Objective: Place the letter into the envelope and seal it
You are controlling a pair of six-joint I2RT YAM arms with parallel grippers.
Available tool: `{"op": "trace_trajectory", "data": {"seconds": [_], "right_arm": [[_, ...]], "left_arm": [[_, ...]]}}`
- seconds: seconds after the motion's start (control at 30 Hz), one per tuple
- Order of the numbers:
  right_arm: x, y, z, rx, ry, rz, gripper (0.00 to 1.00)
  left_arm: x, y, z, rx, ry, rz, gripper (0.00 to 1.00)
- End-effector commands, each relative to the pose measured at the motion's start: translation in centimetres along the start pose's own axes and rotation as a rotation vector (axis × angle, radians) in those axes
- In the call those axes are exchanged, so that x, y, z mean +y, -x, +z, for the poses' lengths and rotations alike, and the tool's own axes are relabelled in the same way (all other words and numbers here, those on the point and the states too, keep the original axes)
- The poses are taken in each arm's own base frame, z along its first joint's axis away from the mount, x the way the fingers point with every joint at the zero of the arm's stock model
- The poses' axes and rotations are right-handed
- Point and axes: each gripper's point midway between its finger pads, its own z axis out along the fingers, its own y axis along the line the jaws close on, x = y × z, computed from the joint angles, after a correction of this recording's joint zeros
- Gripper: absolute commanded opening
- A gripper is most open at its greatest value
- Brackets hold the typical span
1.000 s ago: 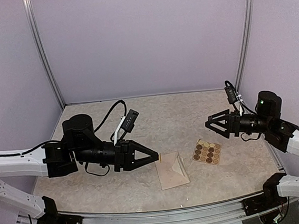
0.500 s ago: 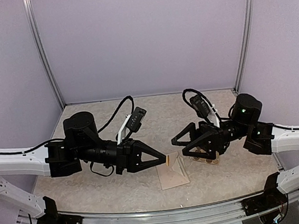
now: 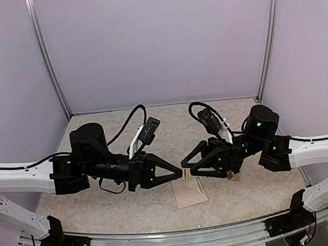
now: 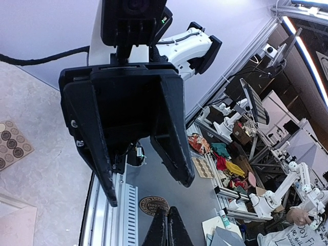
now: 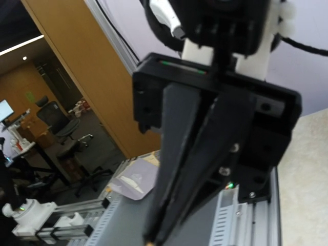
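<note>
Top external view puts my left tool (image 3: 179, 174) closed, its tips pinching a small tan piece (image 3: 189, 195) that stands upright just ahead of them. The envelope lies flat on the desk (image 3: 103, 213), below and slightly beyond those tips. What it holds I cannot tell.

My right tool (image 3: 186, 166) points straight at the left one, almost tip to tip. Its jaws are parted, one on each side of the tan piece, but whether they touch it I cannot make out. Behind my right tool, a sheet of round brown stickers (image 3: 234, 176) is mostly hidden by the tool's body, with only a corner showing.

From the left wrist, my own fingers (image 4: 161, 228) are pressed together and cut off by the bottom edge, and any paper between them is too thin to see. The right tool (image 4: 148, 189) fills the middle, facing me with its jaws well apart. To its left the sticker sheet (image 4: 11, 144) is cropped by the frame.

From the right wrist, my left tool's fingers (image 5: 174, 169) taper toward the bottom edge with a narrow slit between them. Their tips are blurred and cut off.
</note>
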Motion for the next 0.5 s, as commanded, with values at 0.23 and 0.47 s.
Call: {"op": "trace_trajectory", "data": {"seconds": [0.23, 0.47], "right_arm": [[1.2, 0.5, 0.1, 0.006, 0.024, -0.026, 0.36], [1.3, 0.6, 0.1, 0.002, 0.026, -0.028, 0.35]], "left_arm": [[1.3, 1.2, -1.9, -0.052, 0.084, 0.024, 0.02], [1.7, 1.1, -2.0, -0.044, 0.101, 0.022, 0.02]]}}
